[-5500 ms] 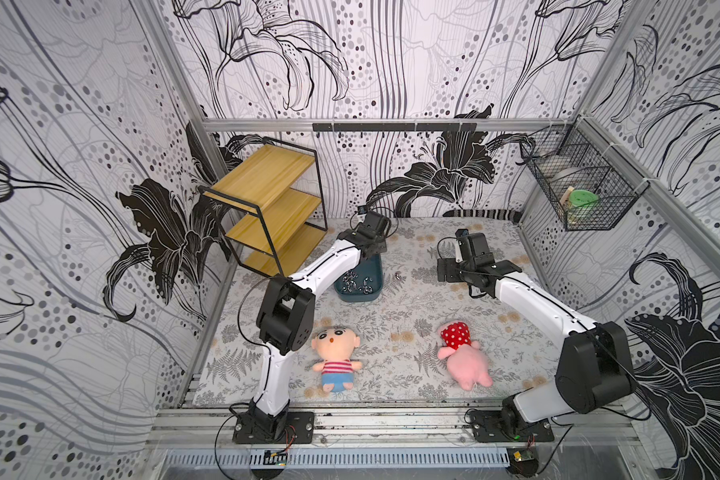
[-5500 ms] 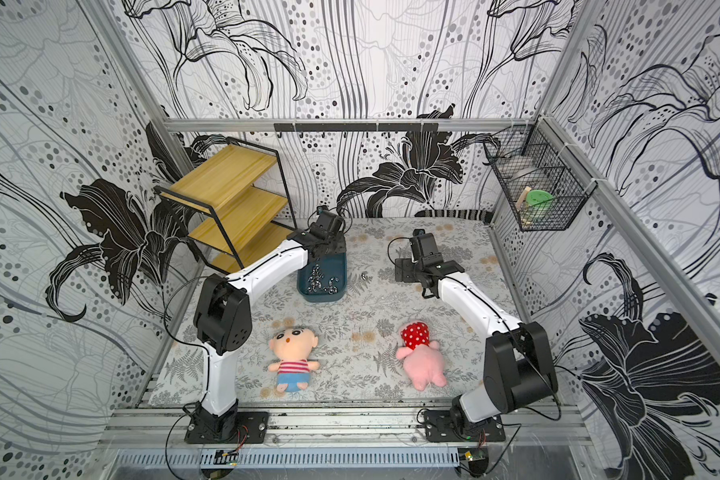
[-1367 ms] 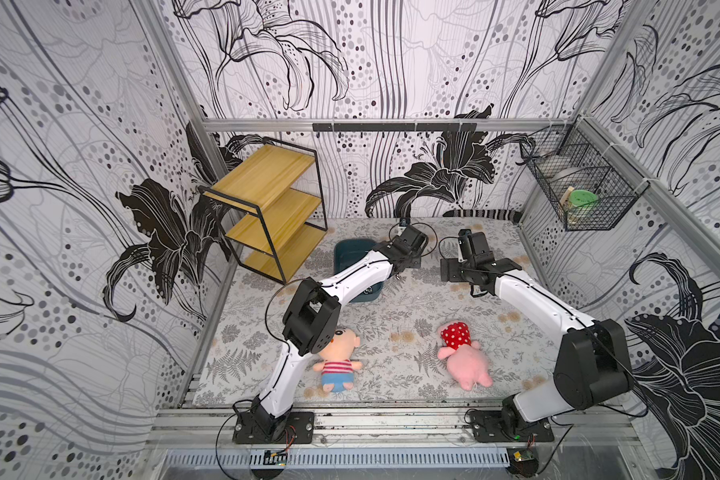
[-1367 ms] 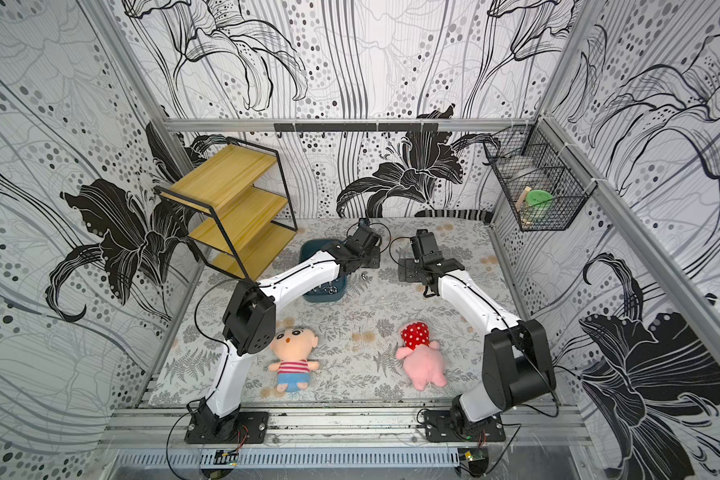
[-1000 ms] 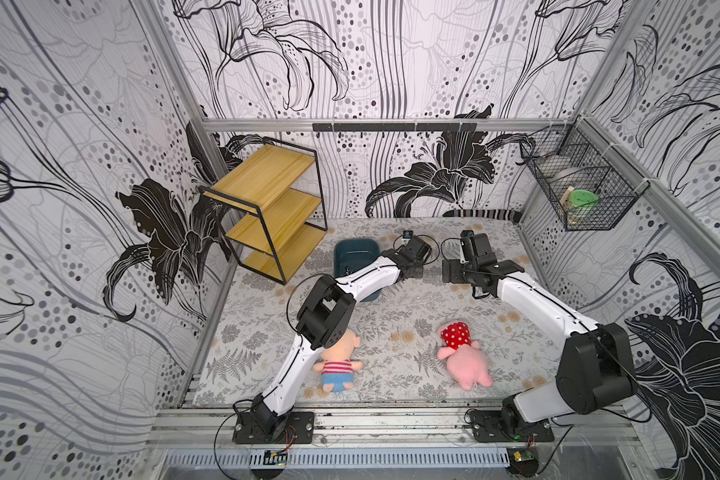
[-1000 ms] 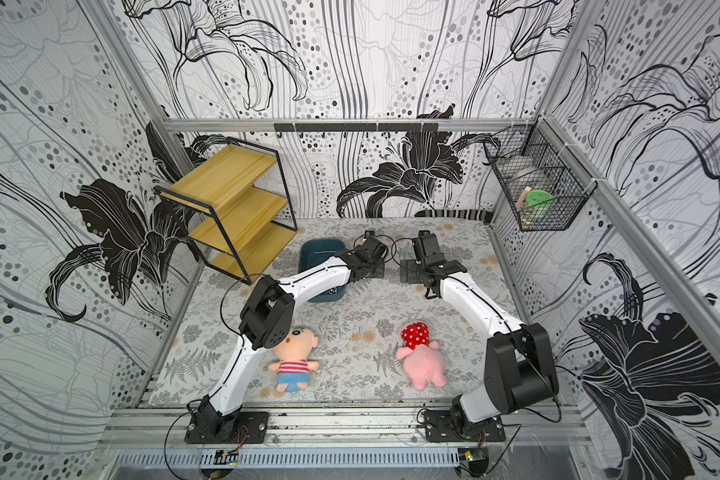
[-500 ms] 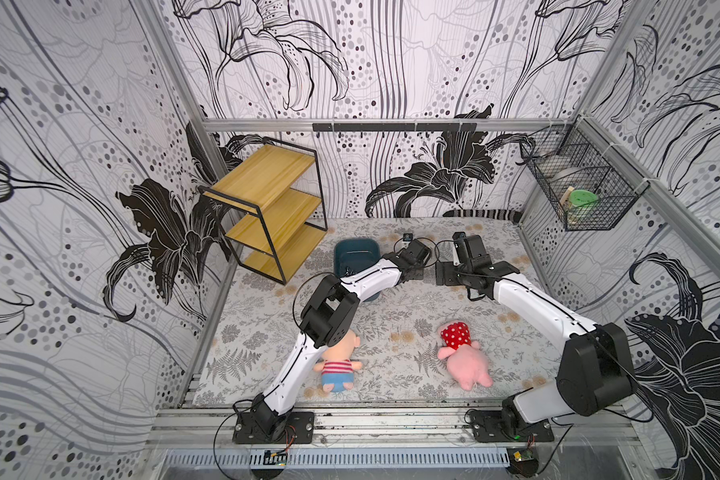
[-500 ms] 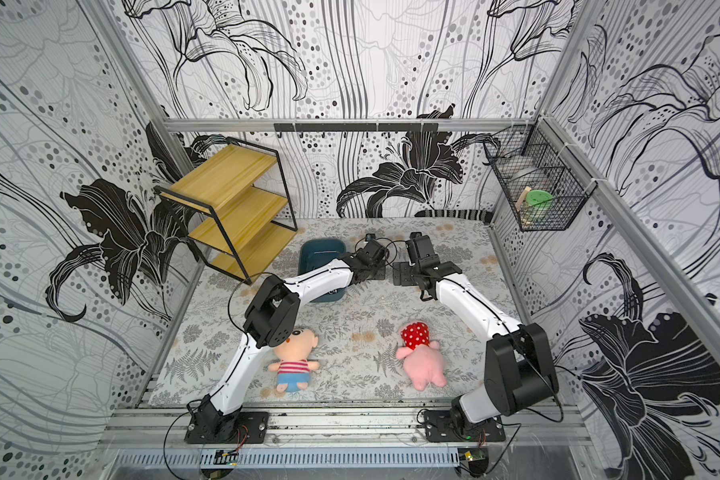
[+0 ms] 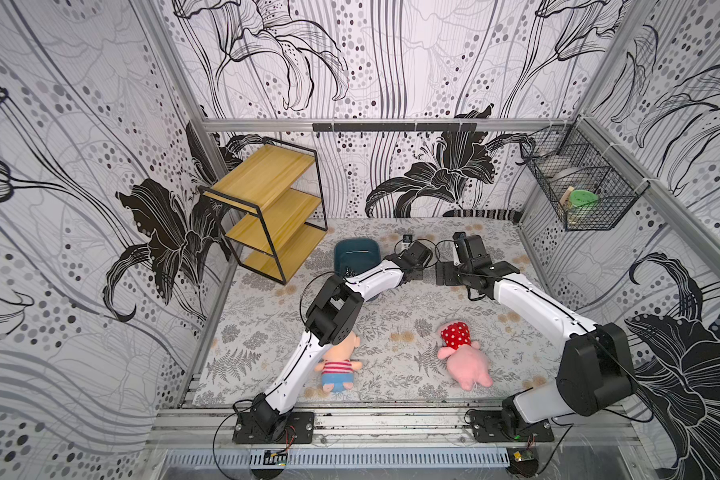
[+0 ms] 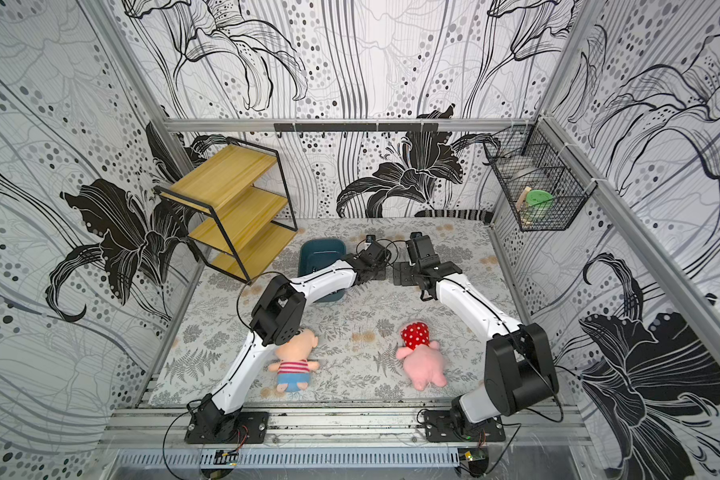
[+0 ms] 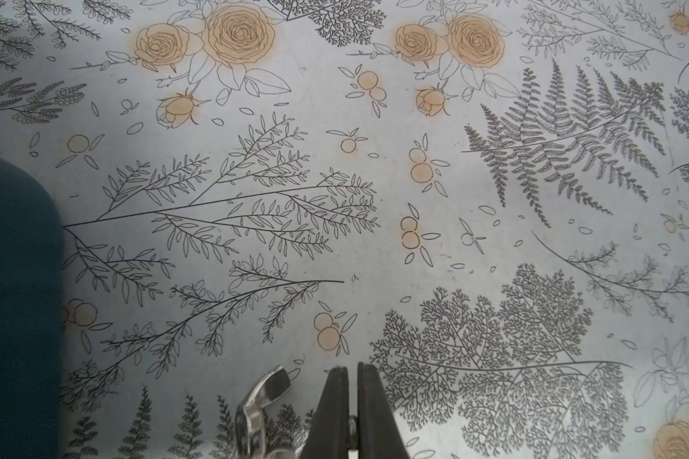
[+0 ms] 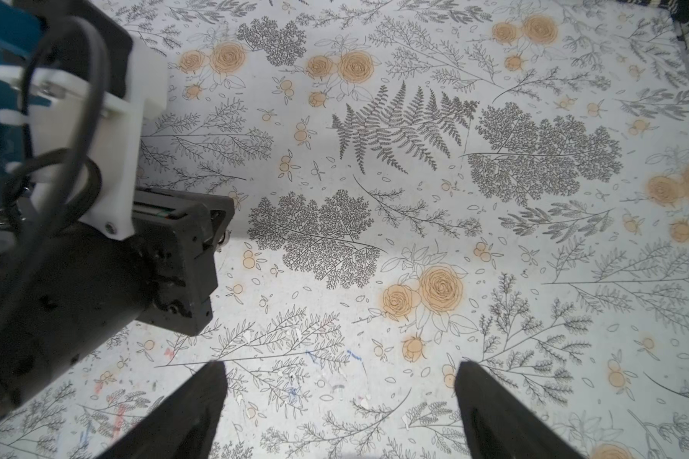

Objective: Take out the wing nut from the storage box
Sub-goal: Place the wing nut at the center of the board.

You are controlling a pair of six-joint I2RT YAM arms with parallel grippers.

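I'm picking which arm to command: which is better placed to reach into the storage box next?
Left, probably: the left gripper, though shut, hangs just beside the storage box, while the open right gripper sits farther off, with the left one between it and the box.

Bright even light, soft shadows, wide-angle edge distortion, sharp focus
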